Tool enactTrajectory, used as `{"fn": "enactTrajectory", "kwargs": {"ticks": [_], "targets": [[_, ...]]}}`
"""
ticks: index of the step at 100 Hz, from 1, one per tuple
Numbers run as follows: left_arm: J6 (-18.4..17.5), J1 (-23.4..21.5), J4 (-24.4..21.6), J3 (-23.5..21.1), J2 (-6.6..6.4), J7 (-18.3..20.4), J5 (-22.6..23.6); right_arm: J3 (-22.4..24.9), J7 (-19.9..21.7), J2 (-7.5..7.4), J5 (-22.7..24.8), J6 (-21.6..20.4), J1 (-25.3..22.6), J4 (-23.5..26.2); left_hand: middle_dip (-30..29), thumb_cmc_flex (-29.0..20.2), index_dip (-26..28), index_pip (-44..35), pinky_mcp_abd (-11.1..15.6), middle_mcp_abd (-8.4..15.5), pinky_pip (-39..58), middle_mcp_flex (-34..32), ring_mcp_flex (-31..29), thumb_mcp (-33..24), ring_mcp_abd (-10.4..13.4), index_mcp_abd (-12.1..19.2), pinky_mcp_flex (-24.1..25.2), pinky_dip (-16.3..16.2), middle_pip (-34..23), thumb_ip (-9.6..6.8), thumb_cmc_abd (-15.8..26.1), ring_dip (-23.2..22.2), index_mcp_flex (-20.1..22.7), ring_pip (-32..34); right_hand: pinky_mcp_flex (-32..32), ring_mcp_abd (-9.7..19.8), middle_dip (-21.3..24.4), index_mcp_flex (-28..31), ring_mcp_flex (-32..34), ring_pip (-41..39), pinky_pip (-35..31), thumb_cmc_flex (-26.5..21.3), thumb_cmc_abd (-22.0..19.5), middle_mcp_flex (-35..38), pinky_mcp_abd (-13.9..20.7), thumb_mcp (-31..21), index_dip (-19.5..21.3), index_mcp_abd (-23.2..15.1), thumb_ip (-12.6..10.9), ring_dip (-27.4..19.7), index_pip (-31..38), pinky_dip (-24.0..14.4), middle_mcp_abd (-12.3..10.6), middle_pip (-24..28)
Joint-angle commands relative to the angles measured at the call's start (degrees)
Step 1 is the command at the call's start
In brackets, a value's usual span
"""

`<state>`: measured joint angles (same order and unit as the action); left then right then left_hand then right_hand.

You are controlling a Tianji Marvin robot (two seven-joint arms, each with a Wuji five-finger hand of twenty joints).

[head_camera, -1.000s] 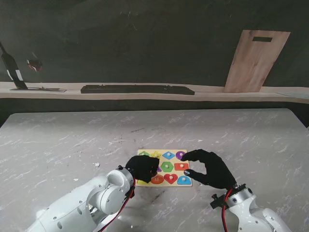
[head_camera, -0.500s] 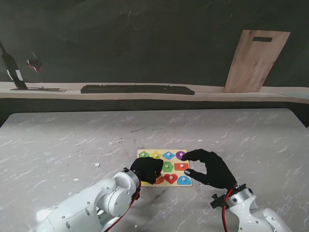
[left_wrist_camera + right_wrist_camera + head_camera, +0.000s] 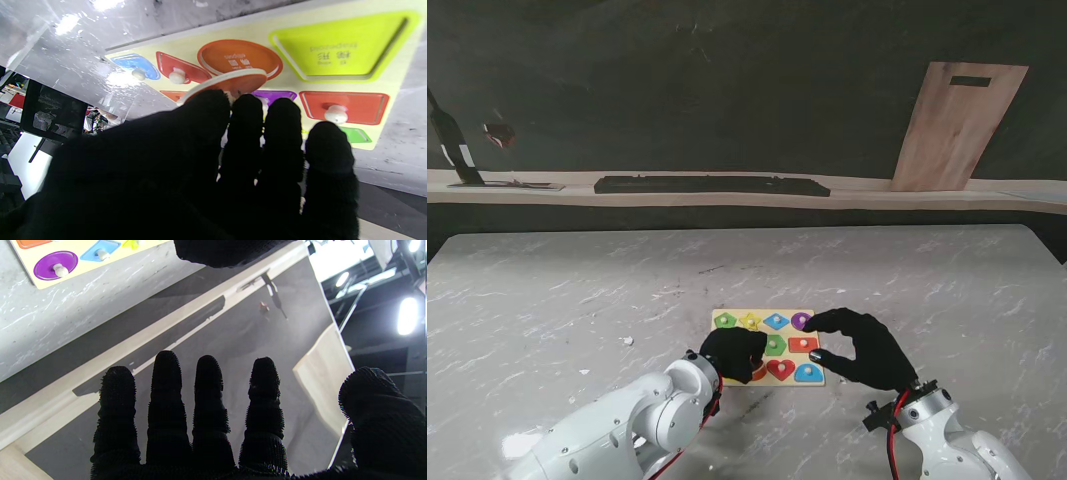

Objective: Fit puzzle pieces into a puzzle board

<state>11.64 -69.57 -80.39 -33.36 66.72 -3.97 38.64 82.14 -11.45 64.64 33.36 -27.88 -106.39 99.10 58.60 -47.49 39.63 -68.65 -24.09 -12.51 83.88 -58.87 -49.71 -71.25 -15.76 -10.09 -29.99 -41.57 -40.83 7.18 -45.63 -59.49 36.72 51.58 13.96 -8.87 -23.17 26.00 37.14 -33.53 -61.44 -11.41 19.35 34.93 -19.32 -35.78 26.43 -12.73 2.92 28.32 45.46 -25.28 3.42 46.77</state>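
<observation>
Left wrist: fingers (image 3: 247, 110) pinch orange oval piece (image 3: 230, 81) over board (image 3: 393, 83).

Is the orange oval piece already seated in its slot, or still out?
Out. The orange oval piece is tilted in the left hand, above its empty oval slot.

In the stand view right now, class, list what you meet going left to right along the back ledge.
Bottle → wine glass → long black bar → wooden board.
</observation>
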Motion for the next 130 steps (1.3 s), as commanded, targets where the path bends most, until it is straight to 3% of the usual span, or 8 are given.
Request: {"fn": "enactTrajectory", "kwargs": {"ticks": [1, 130], "targets": [[0.33, 0.1, 0.2, 0.12, 0.34, -0.02, -0.48, -0.1, -0.13, 0.29, 0.09, 0.17, -0.44, 0.35, 0.69, -2.13, 0.21, -1.35, -0.81, -0.21, 2.09, 0.84, 0.37, -2.5, -0.98, -1.23, 0.24, -1.56, -1.64, -2.73, -0.62, -0.73, -2.25, 1.6, -0.51, 1.6, -0.09, 1.24, -0.81, -0.7, -0.93, -1.32, -1.59, 1.13, 0.74, 0.74, 0.62, -1.22, -0.61, 0.24, 0.15, -0.47, -1.66, -0.33], [1.0, 1.43, 3.34, 1.89, 1.2, -1.29, -1.03, -0.18, -0.29, 0.32, 0.15, 0.39, -0.31, 0.18, 0.24, -2.63, -0.48, -1.01, -0.73, -0.3, 1.52, 1.71, 1.38, -1.03, -1.08, -0.78, 0.8, -1.74, -1.34, -2.03, 0.5, -0.43, -2.85, 1.69, -0.5, 1.62, -0.11, 1.32, -0.84, -0.73, -0.92, -1.38, -1.64, 1.26, 0.79, 0.8, 0.64, -1.11, -0.63, 0.23, 0.25, -0.5, -1.66, -0.25]]}}
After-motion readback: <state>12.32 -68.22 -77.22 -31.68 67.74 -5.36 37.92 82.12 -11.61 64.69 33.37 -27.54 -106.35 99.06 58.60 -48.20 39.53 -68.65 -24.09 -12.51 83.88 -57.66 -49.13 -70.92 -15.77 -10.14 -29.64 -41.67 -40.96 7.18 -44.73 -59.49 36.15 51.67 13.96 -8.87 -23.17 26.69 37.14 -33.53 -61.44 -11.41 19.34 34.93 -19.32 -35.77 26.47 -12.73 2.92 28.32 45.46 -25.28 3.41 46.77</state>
